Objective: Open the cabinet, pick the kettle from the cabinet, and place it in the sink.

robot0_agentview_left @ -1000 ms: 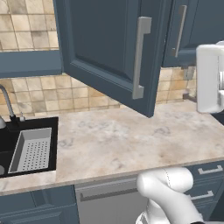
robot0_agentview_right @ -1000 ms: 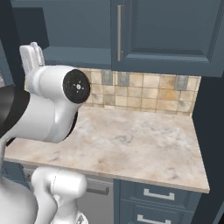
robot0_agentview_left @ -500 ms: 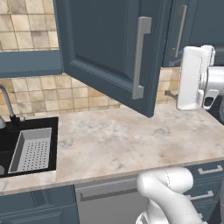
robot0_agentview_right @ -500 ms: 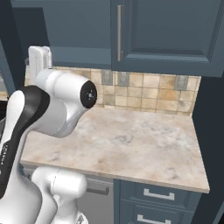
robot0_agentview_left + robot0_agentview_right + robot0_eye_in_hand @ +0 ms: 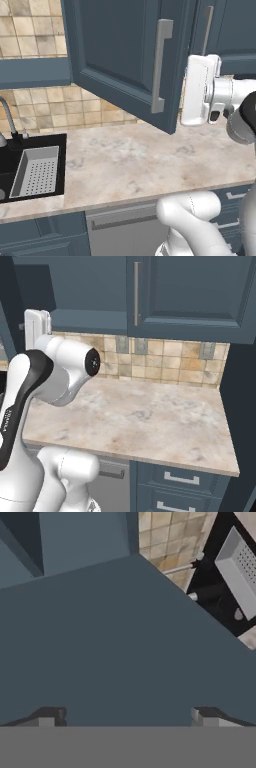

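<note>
The cabinet [image 5: 120,60] fills the upper middle of the left base view, its left door swung open over the marbled worktop [image 5: 145,165]. The sink [image 5: 30,172] sits lower left. The gripper [image 5: 127,716], bottom of the hand view, is released, facing the door.

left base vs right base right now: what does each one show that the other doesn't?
Left base: the sink with its grey strainer basket and tap, plus the cabinet's open left door swung out over the counter. Right base: the closed cabinet door head-on, wall outlets on the tiled backsplash, and blue drawers under the counter's right end. Both: the marble counter, tile wall, cabinet and the white arm.
</note>
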